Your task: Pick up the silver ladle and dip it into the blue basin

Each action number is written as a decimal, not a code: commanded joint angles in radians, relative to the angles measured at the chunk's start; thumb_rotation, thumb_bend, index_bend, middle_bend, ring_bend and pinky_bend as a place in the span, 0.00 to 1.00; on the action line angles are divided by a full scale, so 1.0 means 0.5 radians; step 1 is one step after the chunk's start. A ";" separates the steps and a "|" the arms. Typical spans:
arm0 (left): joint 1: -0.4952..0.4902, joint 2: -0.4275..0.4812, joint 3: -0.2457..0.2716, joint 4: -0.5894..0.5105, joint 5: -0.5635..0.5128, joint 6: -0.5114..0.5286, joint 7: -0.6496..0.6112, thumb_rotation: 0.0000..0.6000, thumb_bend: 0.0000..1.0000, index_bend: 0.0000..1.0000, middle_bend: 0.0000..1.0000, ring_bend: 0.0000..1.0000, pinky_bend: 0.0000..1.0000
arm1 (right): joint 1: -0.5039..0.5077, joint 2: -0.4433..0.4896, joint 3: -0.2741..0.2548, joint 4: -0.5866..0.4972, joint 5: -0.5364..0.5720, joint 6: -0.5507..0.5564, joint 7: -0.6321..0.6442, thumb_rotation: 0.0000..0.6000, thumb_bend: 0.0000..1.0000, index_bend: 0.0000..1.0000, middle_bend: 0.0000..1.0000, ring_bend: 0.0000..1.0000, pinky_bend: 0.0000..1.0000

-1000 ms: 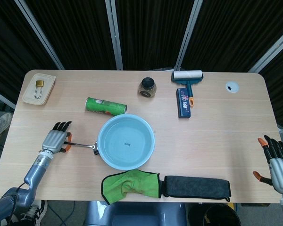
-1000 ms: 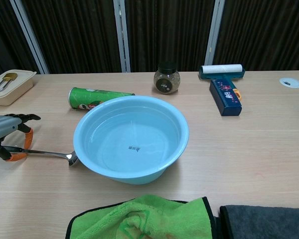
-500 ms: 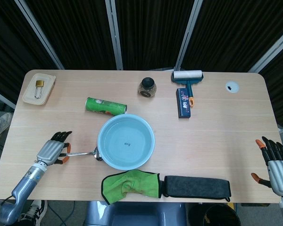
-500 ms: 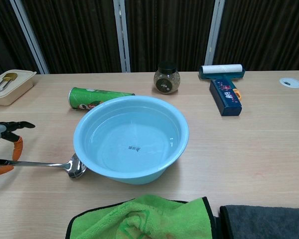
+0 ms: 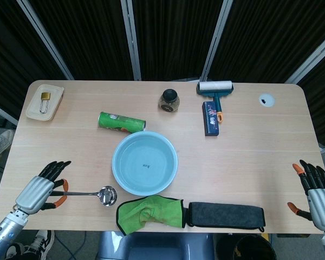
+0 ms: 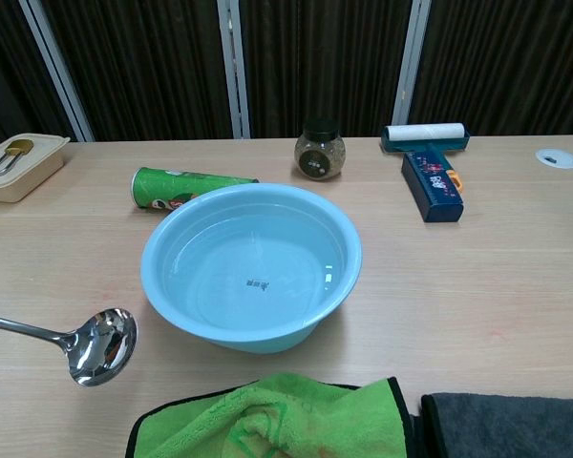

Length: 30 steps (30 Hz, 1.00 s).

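Though gripped overhead, ladle [image 6: 86,342] seemingly handless.

print on green can [image 6: 186,186] and blue box [image 6: 433,185], none legible

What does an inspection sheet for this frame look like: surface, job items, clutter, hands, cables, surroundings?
Surface: light wooden table, round grommet hole at far right.
Job's things: silver metal ladle held by its handle, bowl left of the round blue plastic basin, outside it.
Clutter: green tube can lying down, dark-lidded jar, lint roller, navy box, beige tray with padlock, green cloth, dark grey cloth.
Hands: left hand grips the ladle; right hand holds nothing, fingers apart.
Cables: black ones on the floor by the table.
Surroundings: dark curtains.
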<state>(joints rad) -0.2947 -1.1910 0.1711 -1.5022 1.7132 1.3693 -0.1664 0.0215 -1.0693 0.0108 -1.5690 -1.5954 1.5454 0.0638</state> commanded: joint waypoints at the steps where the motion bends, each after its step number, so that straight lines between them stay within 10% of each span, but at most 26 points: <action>1: 0.024 0.064 0.024 -0.074 0.057 0.055 -0.060 1.00 0.62 0.73 0.00 0.00 0.00 | -0.006 0.002 -0.007 0.000 -0.017 0.014 0.008 1.00 0.08 0.05 0.00 0.00 0.00; 11: -0.020 0.081 -0.039 -0.153 0.119 0.088 -0.143 1.00 0.62 0.74 0.00 0.00 0.00 | -0.009 0.004 -0.016 0.001 -0.040 0.020 0.013 1.00 0.08 0.05 0.00 0.00 0.00; 30: -0.395 -0.325 -0.517 0.207 -0.410 -0.393 -0.233 1.00 0.65 0.76 0.00 0.00 0.00 | 0.027 0.002 0.023 0.022 0.098 -0.103 0.019 1.00 0.08 0.05 0.00 0.00 0.00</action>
<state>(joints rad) -0.4687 -1.3235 -0.0699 -1.4272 1.5302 1.2016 -0.2834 0.0321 -1.0685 0.0205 -1.5591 -1.5512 1.4988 0.0727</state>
